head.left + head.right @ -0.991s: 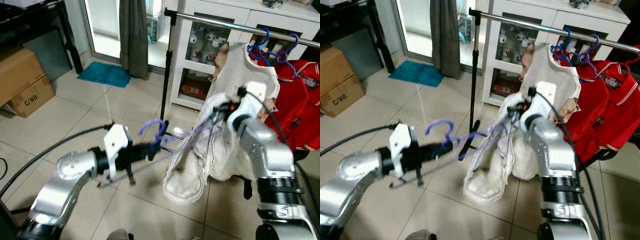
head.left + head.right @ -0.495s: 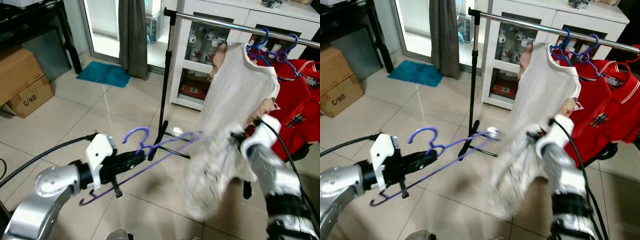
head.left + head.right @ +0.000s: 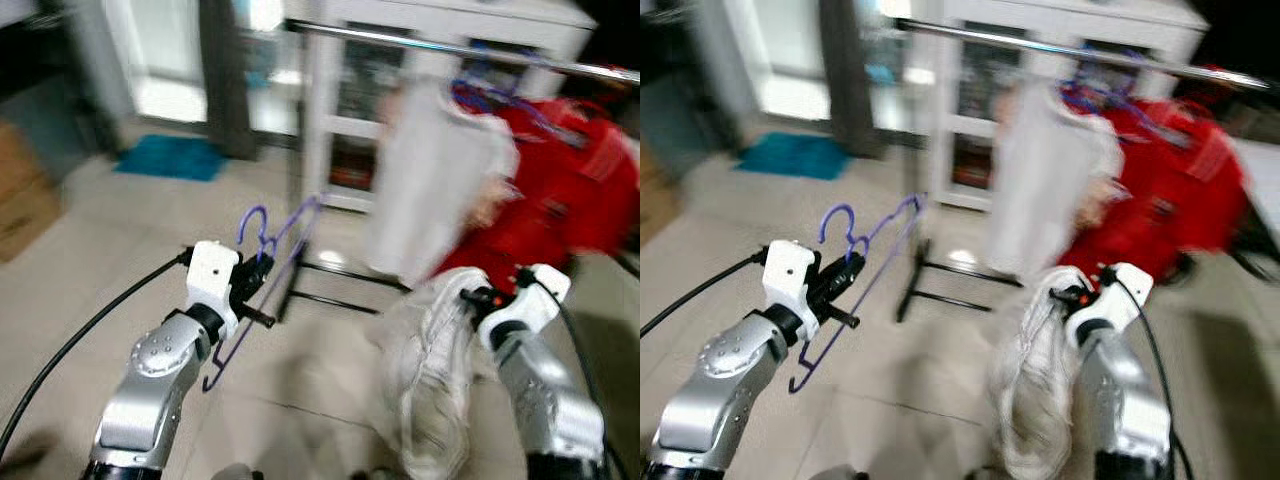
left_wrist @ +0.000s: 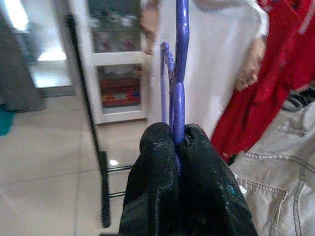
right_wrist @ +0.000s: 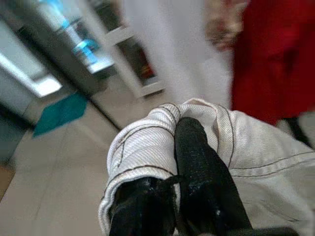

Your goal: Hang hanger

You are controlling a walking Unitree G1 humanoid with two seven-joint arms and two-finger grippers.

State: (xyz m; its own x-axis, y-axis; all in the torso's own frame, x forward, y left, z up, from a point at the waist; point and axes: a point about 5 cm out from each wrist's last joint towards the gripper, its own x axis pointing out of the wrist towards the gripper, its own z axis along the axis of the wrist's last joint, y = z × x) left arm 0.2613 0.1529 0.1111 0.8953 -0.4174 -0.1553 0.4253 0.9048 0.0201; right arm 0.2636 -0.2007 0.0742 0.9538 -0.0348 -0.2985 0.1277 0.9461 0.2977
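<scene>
Left gripper (image 4: 178, 147): clamped on purple hanger (image 3: 262, 262), hook up, long axis toward rail (image 3: 420, 42) above-ahead. Right gripper (image 5: 177, 162): pinching pale garment (image 3: 432, 380), below rail.

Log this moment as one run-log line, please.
left gripper: shut on purple plastic hanger | right gripper: shut on off-white fabric garment | silver clothes rail: ahead | head views: blurred

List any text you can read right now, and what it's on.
No text is readable; both eye views are motion-blurred.
Cardboard box: any print too blurred to read.
Cabinet contents: labels too small and blurred.
Hanger, white garment, red shirts: no lettering shows.
</scene>
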